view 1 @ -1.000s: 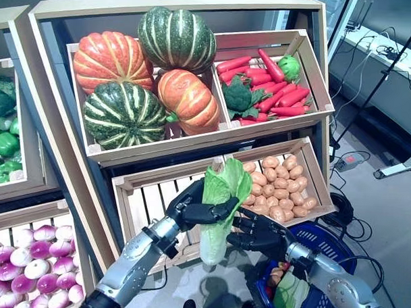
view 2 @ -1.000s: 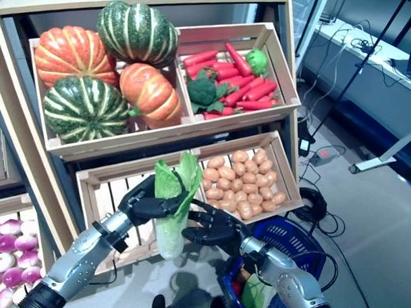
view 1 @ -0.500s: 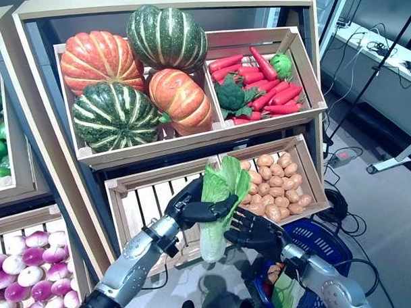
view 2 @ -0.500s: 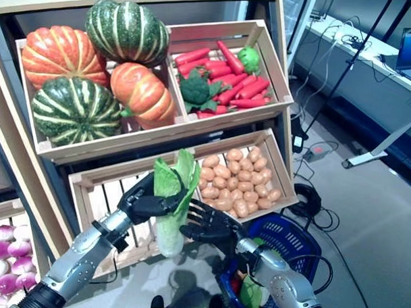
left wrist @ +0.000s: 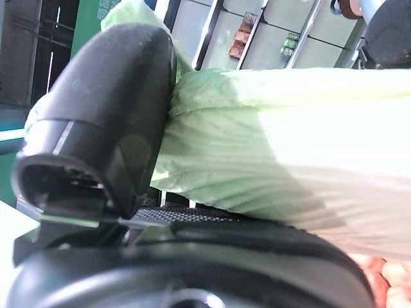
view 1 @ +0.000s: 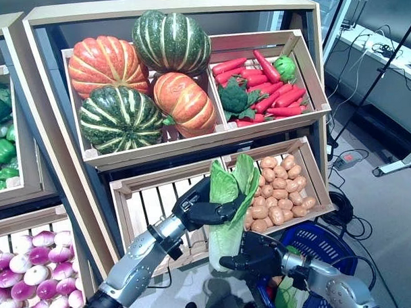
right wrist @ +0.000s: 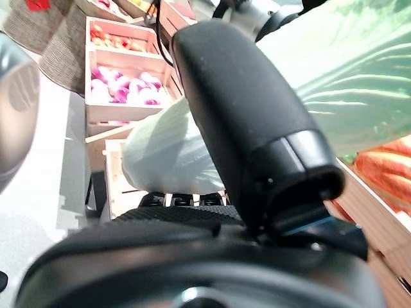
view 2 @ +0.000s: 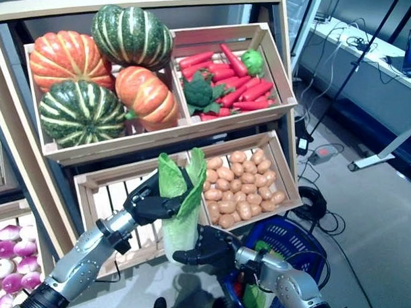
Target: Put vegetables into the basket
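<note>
A long pale green cabbage [view 1: 230,195] stands upright in front of the stand's lower crates. My left hand [view 1: 202,209] is curled round its leafy upper half, and the left wrist view shows the thumb [left wrist: 109,115] pressed on the leaves [left wrist: 289,141]. My right hand [view 1: 256,254] is held open at the cabbage's white base from below right. The blue basket [view 1: 327,241] stands on the floor just right of both hands. It holds a green leafy vegetable [view 1: 286,295] and something reddish.
The wooden stand [view 1: 158,142] with its tilted crates rises right behind the cabbage. The slatted lower crate [view 1: 150,199] is behind my left hand, and a crate of small brown potatoes [view 1: 278,194] is next to the cabbage. Cables and a desk lie at the far right.
My right hand, spread open beside the cabbage before, has moved to its white base and is still open. My left hand keeps its hold and has moved the cabbage slightly right.
</note>
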Available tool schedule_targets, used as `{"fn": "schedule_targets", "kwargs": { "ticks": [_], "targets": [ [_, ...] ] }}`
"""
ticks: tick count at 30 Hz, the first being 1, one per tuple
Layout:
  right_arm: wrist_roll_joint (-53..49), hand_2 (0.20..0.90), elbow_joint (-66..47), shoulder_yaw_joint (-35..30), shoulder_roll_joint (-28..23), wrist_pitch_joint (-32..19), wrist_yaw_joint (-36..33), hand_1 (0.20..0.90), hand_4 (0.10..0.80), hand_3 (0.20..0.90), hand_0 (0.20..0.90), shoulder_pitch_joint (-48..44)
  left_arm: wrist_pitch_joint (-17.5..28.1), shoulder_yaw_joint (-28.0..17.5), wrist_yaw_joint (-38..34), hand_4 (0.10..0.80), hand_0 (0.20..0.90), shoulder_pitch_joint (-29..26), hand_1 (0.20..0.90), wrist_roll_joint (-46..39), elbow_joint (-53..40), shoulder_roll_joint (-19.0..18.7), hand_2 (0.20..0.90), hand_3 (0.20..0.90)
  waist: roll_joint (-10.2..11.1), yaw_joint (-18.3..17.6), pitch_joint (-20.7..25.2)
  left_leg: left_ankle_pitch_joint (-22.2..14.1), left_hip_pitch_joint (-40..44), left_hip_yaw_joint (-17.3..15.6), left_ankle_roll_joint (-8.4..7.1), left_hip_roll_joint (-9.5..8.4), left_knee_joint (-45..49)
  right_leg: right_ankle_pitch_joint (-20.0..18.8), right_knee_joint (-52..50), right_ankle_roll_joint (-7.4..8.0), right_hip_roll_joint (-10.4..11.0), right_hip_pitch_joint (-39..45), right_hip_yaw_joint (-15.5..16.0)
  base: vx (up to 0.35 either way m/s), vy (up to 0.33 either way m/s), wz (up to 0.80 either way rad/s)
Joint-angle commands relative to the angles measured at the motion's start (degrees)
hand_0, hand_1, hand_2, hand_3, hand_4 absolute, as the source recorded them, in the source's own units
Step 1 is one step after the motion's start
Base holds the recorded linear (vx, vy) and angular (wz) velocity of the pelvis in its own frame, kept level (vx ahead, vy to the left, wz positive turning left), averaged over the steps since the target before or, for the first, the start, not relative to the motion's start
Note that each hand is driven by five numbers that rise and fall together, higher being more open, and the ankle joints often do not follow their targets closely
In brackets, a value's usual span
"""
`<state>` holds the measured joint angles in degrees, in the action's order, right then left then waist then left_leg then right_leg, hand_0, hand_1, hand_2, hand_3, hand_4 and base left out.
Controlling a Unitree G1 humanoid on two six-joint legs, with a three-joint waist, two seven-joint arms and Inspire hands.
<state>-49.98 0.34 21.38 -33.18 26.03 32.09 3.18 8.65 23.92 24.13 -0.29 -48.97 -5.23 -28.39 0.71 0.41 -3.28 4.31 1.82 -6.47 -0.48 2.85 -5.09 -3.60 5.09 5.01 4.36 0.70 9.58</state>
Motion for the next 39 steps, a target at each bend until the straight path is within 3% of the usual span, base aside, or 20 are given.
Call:
{"fn": "schedule_targets", "kwargs": {
  "ticks": [1, 3, 4, 5, 6, 24, 25, 26, 27, 32, 39],
  "targets": [
    [-5.2, 0.9, -3.1, 3.9, 3.1, -1.5, 10.1, 0.9, 0.8, 0.9, 0.9, -3.7, 3.6, 0.0, 4.5, 0.4, 0.3, -6.6, 0.3, -8.2, -5.5, 3.5, 0.3, 0.3, 2.5, 0.7, 3.7, -3.4, 0.1, 2.8, -1.96, 1.07, 0.1, -0.5, -0.1, 2.18, 3.1, 1.8, 1.2, 0.0, 0.0, 0.0],
    [-5.7, 0.9, -3.2, 4.3, 3.3, -1.7, 10.2, 0.9, 0.8, 0.9, 0.9, -3.7, 3.0, 0.2, 5.4, 0.4, 0.3, -6.5, 0.3, -9.4, -5.6, 3.9, 0.3, 0.3, 2.5, 0.7, 3.7, -3.4, 0.1, 2.7, -2.0, 1.15, 0.1, -0.5, -0.1, 2.22, 3.1, 1.9, 1.1, 0.0, 0.0, 0.0],
    [-5.8, 0.839, -3.2, 4.4, 3.4, -1.7, 10.3, 0.839, 0.759, 0.839, 0.839, -3.6, 2.6, 0.3, 6.0, 0.4, 0.3, -6.5, 0.3, -10.1, -5.7, 4.1, 0.3, 0.3, 2.5, 0.7, 3.7, -3.4, 0.1, 2.8, -2.01, 1.14, 0.1, -0.5, -0.1, 2.22, 3.1, 1.9, 1.0, 0.0, 0.0, 0.0],
    [-5.8, 0.502, -3.2, 4.6, 3.6, -1.8, 10.3, 0.502, 0.535, 0.502, 0.502, -3.7, 2.4, 0.4, 6.3, 0.4, 0.3, -6.4, 0.3, -10.4, -5.7, 4.3, 0.3, 0.3, 2.4, 0.6, 3.7, -3.4, 0.1, 2.9, -1.99, 1.14, 0.1, -0.5, -0.1, 2.22, 3.1, 1.8, 0.9, 0.0, 0.0, 0.0],
    [-6.2, 0.3, -3.3, 4.7, 3.9, -1.8, 9.6, 0.3, 0.4, 0.3, 0.3, -3.6, 2.1, 0.5, 6.3, 0.4, 0.3, -6.3, 0.3, -10.2, -5.8, 4.6, 0.3, 0.3, 2.4, 0.6, 3.8, -3.4, 0.1, 2.9, -2.02, 1.15, 0.1, -0.5, -0.1, 2.22, 3.1, 1.8, 0.9, 0.0, 0.0, 0.0],
    [-10.6, 0.3, -2.4, 1.6, 5.9, -5.4, 4.1, 0.3, 0.4, 0.3, 0.3, -2.3, 2.6, 0.1, 8.0, 0.4, 0.3, -5.7, 0.3, -5.8, -5.5, 3.8, 0.3, 0.3, 1.9, 0.1, 3.5, -3.3, 0.2, 2.9, -1.93, 1.28, 0.1, -0.5, -0.1, 2.37, 3.2, 1.8, 0.4, 0.0, 0.0, 0.0],
    [-11.2, 0.3, -2.4, 1.4, 5.9, -6.2, 2.8, 0.3, 0.4, 0.3, 0.3, -2.2, 2.6, 0.0, 7.7, 0.428, 0.342, -5.7, 0.342, -5.5, -5.5, 3.9, 0.342, 0.342, 1.9, 0.0, 3.5, -3.3, 0.2, 2.9, -1.96, 1.3, 0.1, -0.5, -0.1, 2.39, 3.3, 1.8, 0.5, 0.0, 0.0, 0.0],
    [-11.8, 0.3, -2.2, 0.9, 5.9, -7.0, 1.2, 0.3, 0.4, 0.3, 0.3, -2.1, 2.8, -0.2, 7.4, 0.546, 0.519, -5.7, 0.519, -5.1, -5.3, 3.7, 0.519, 0.519, 1.9, 0.0, 3.5, -3.3, 0.2, 2.9, -1.99, 1.3, 0.1, -0.5, -0.1, 2.43, 3.3, 1.8, 0.5, 0.0, 0.0, 0.0],
    [-12.6, 0.3, -1.8, -0.3, 5.9, -8.2, -1.2, 0.3, 0.4, 0.3, 0.3, -1.9, 3.2, -0.8, 6.7, 0.8, 0.9, -5.7, 0.9, -4.2, -5.2, 3.2, 0.9, 0.9, 1.9, -0.2, 3.5, -3.4, 0.3, 2.8, -1.91, 1.3, 0.1, -0.5, -0.1, 2.44, 3.2, 1.8, 0.4, 0.0, 0.0, 0.0],
    [-12.6, 0.3, -1.5, -5.2, 5.7, -12.5, -9.9, 0.3, 0.4, 0.3, 0.3, 0.9, 6.0, -4.2, 3.2, 0.8, 0.9, -3.5, 0.9, 1.9, -5.7, 1.0, 0.9, 0.9, 1.8, -0.8, 3.2, -3.2, 0.1, 2.4, -1.84, 1.46, 0.1, -0.6, -0.1, 2.44, 3.1, 1.5, 0.2, 0.0, 0.0, 0.0],
    [-8.2, 0.3, 0.3, -16.0, 7.0, -23.1, -24.9, 0.3, 0.4, 0.3, 0.3, 8.7, 8.1, -12.5, -1.8, 0.8, 0.9, 2.3, 0.9, 12.1, -6.0, -2.7, 0.9, 0.9, 1.6, -2.5, 1.9, -3.0, -0.4, 0.9, -1.73, 1.8, 0.1, -0.6, -0.1, 2.35, 2.8, 0.4, -0.5, 0.002, -0.015, -0.06]
  ]
}}
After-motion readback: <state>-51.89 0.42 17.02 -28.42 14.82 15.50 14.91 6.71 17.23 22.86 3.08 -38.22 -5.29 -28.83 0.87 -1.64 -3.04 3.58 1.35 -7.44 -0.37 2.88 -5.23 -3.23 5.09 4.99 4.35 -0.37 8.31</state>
